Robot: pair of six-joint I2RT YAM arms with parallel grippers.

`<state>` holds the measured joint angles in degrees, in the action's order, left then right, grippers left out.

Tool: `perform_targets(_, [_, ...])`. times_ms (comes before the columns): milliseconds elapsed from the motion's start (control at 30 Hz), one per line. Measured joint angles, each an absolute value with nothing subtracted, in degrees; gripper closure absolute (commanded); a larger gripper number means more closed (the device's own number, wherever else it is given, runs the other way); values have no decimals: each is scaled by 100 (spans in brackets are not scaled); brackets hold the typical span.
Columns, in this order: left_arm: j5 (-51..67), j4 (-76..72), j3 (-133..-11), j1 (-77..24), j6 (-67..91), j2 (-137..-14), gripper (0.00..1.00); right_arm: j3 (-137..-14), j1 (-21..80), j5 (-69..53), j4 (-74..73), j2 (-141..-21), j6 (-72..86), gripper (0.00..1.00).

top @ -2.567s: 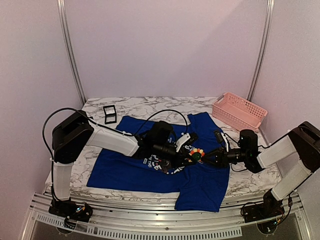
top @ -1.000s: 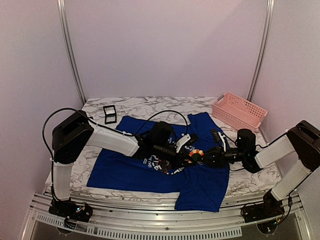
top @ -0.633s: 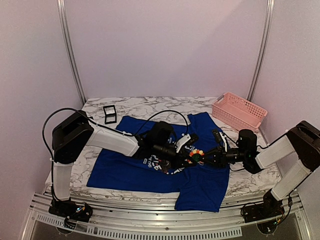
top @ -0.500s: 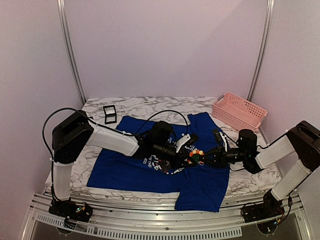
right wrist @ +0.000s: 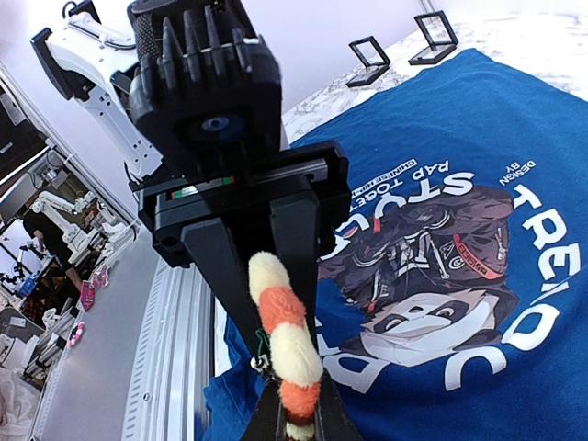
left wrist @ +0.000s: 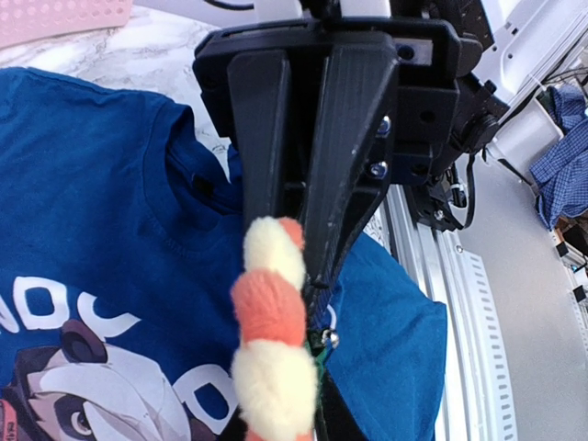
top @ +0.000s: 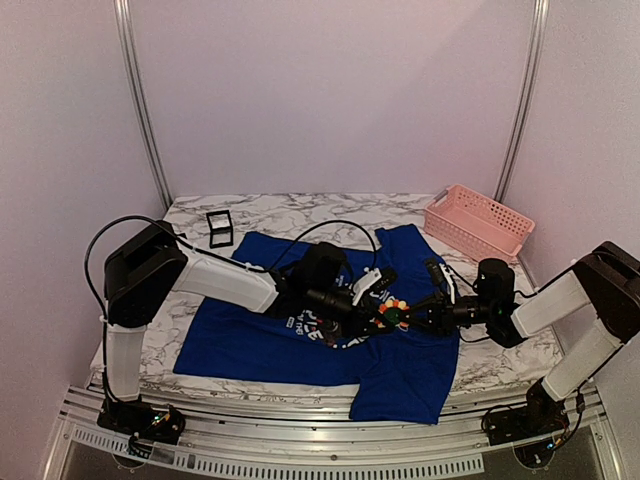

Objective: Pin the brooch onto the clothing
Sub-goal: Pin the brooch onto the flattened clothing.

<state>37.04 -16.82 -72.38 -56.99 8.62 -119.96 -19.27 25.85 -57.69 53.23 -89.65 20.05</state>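
Near edge: I see a flap of the shirt (top: 400, 385) lapping over the front lip of the table (top: 490, 368); the rest lies flat on the marble, blue, spread across the middle.
Brooch (left wrist: 272, 317): held up over the shirt's chest, between the two grippers, just right of the print as I look down from the top camera; both wrist cameras catch it edge-on, a stack of cream and orange puffs with a bit of green and a small metal ring at its back; it looks clear of the cloth and not pinned.
Right gripper (left wrist: 313, 276): comes in low from my right; in the left wrist view its two black fingers run down into a narrow V, tips drawn together at the brooch's back edge; I read that as a pinch on the brooch.
Left gripper (right wrist: 285, 338): reaches in from the left, tip to tip with the other; its fingers press in on the brooch from the opposite side, gripping it too.
Print (right wrist: 423, 276): panda and white lettering, face up, lying below and behind the left gripper.
Far left: a small black box (top: 220, 228) on bare marble, just beyond the shirt.
Far right: a pink basket (top: 478, 222) by the back corner, near the shirt's far sleeve; I cannot tell whether they touch.
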Motion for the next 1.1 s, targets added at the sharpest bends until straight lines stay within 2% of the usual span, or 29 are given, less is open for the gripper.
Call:
perform_targets(233, [3688, -1667, -7238, -5688, 801, -11994, 72, -1927, 2580, -5767, 5321, -8965, 2045, 100])
perform_targets(467, [3658, -1662, -7238, -5684, 819, -11992, 70, -1927, 2552, -5767, 5321, -8982, 2071, 100])
perform_targets(667, [3647, -1662, -7238, -5671, 827, -11990, 61, -1927, 2550, -5784, 5321, -9039, 2071, 100])
perform_targets(700, [3638, -1662, -7238, -5666, 836, -11990, 61, -1927, 2547, -5787, 5321, -9041, 2071, 100])
perform_targets(800, [3625, -1660, -7238, -5655, 849, -11990, 75, -1927, 2547, -5798, 5323, -9041, 2069, 100])
perform_targets(933, [3656, -1649, -7236, -5655, 886, -11970, 85, -1927, 2543, -5800, 5339, -9041, 2053, 100])
perform_targets(1100, [3754, -1645, -7236, -5629, 958, -11955, 91, -1927, 2536, -5878, 5417, -9041, 1990, 100])
